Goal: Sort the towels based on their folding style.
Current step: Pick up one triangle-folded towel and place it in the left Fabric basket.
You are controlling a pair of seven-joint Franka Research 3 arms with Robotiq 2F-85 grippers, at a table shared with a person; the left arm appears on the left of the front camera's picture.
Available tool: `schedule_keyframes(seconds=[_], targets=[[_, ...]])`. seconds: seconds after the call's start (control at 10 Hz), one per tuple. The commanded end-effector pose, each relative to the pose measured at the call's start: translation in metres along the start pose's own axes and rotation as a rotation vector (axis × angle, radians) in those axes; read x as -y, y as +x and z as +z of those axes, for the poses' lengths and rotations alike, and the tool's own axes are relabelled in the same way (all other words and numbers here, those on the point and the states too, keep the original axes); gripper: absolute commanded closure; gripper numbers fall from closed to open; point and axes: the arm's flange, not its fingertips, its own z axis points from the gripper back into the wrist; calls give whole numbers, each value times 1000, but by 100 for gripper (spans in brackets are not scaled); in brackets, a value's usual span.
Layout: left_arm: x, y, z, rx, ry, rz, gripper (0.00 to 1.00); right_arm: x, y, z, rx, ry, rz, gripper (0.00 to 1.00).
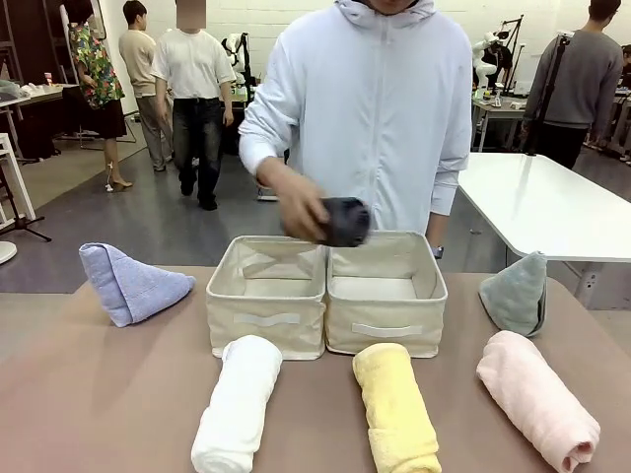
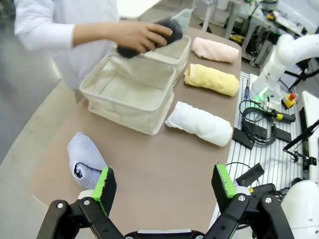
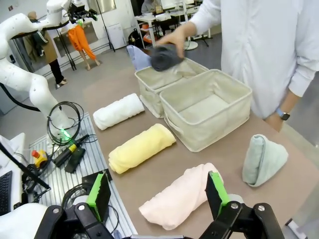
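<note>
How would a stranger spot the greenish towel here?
Start at the two cream baskets mid-table. Right of them, behind the pink roll, stands the grey-green towel. It is a cone, not a roll; the other cone is lavender-blue.

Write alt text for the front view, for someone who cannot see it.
A person's hand holds a dark grey rolled towel above two cream fabric baskets side by side on a brown table. In front of them lie a white roll, a yellow roll and a pink roll; a lavender-blue cone-folded towel sits at the left, a grey-green cone-folded towel at the right.
</note>
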Motion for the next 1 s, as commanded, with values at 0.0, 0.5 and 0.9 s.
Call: schedule_keyframes(seconds=[0.0, 0.5, 0.9], targets=[[-53, 11, -42, -194, 96, 182, 0, 2, 2, 0, 22, 10, 17, 0], [-128, 5, -158, -791, 182, 358, 0, 2, 2, 0, 22, 10, 17, 0], [-151, -16, -206, -849, 206, 380, 0, 2, 2, 0, 22, 10, 17, 0]])
